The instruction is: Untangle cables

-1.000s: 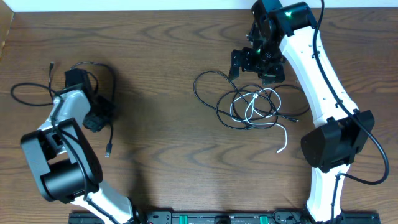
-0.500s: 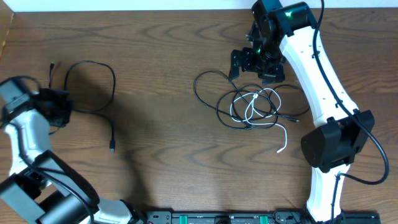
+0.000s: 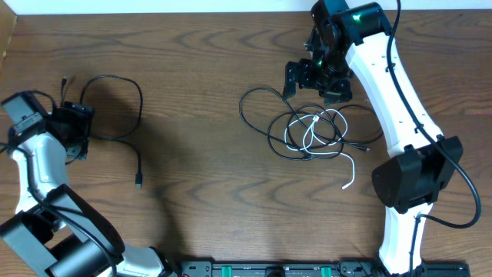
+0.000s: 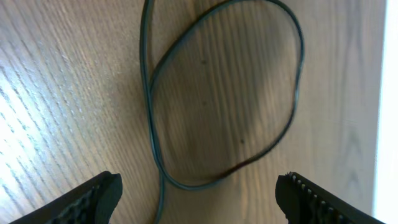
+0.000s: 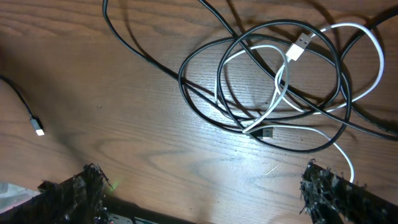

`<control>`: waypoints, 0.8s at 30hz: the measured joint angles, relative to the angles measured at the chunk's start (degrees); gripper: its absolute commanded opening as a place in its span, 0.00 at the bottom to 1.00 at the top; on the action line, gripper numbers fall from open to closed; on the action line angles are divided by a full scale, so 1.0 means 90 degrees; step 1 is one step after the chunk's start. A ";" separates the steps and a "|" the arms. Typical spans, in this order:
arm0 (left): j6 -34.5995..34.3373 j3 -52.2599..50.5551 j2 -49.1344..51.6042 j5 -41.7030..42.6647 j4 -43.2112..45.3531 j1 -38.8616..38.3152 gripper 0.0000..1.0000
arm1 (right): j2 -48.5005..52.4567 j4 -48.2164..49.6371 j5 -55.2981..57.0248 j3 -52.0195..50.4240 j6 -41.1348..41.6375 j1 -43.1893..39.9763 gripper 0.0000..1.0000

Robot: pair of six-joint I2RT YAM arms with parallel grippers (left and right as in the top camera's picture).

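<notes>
Untangling — partly done
Black-white tangle (image 3: pixel 315 123) centre-right; loose black cable (image 3: pixel 141 104) upper left; left gripper (image 4: pixel 199 193), right gripper (image 5: pixel 205 186) spread wide.

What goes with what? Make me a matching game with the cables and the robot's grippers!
Things:
1. thin black cable in a single loop
2. white cable with a silver plug
3. left gripper
4. right gripper

Places and states:
A. open, above the white cable
B. wound up with black cables
C. open, above the single loop
D. lying by itself, away from the other cables

Pairs: 1-D, 2-B, 3-C, 4-A
</notes>
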 measured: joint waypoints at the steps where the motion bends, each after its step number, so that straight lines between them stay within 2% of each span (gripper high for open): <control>1: 0.0007 0.0000 0.0039 -0.0092 0.0017 -0.0046 0.84 | 0.0000 0.0000 0.0000 0.0000 0.0000 0.0000 0.99; 11: 0.0534 0.0000 0.0933 -0.0563 0.0413 -0.0202 0.82 | 0.0000 0.0000 0.0000 0.0000 0.0000 0.0000 0.99; 12: 0.0573 0.0000 0.0991 -0.0627 0.0440 -0.0206 0.80 | 0.0000 -0.0002 0.0000 0.0000 0.0000 0.0000 0.99; 14: 0.0653 0.0000 0.1076 -0.0692 0.0585 -0.0206 0.67 | 0.0000 0.0000 0.0000 0.0000 0.0000 0.0000 0.99; 15: 0.0687 0.0000 0.1095 -0.0712 0.0663 -0.0206 0.66 | 0.0000 0.0000 0.0000 0.0000 0.0000 0.0000 0.99; 24: 0.0665 0.0000 0.1110 -0.0784 0.1073 -0.0294 0.66 | 0.0000 0.0000 0.0000 0.0000 0.0000 0.0000 0.99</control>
